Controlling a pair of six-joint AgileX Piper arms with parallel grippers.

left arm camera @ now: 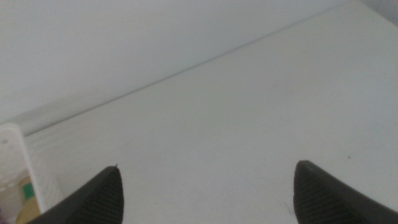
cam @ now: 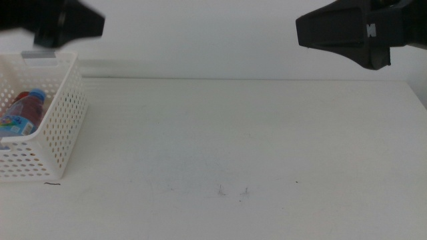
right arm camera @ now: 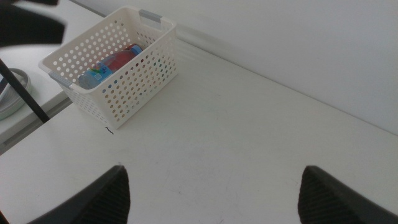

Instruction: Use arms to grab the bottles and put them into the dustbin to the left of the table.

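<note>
1. The dustbin (cam: 50,127) sits at the far left of the worktop (cam: 240,140), partly cut off by the left edge of the middle view. It's a white perforated basket with a grey strip (cam: 39,55) on its back rim.
2. Inside the dustbin, the small water bottle (cam: 19,119) with the blue label lies on its side, and the red soda can (cam: 27,97) is right behind it, touching or nearly so. The left wrist view catches a bit of yellow and green (left arm camera: 26,194) down in the basket too, but it's too blurry to say much more about it.
3. The left gripper (left arm camera: 205,186) hangs up high on the left, in front of the dustbin's back rim. Its jaws are spread wide and there's nothing between them, just bare worktop below.
4. The right gripper (right arm camera: 214,190) is also up in the air, at the upper right of the middle view, well apart from the dustbin. Jaws wide apart too, holding nothing.
5. Edges: the worktop's back edge runs straight along the wall, and the right edge shows at the far right of the middle view. In the right wrist view the dustbin sits close to the worktop's left edge, with a small dark mark (right arm camera: 109,130) just beside its near corner.
6. Room to move: everything from the dustbin across to the right edge is flat white surface with only a few tiny dark specks (cam: 232,192) near the front middle.
</note>
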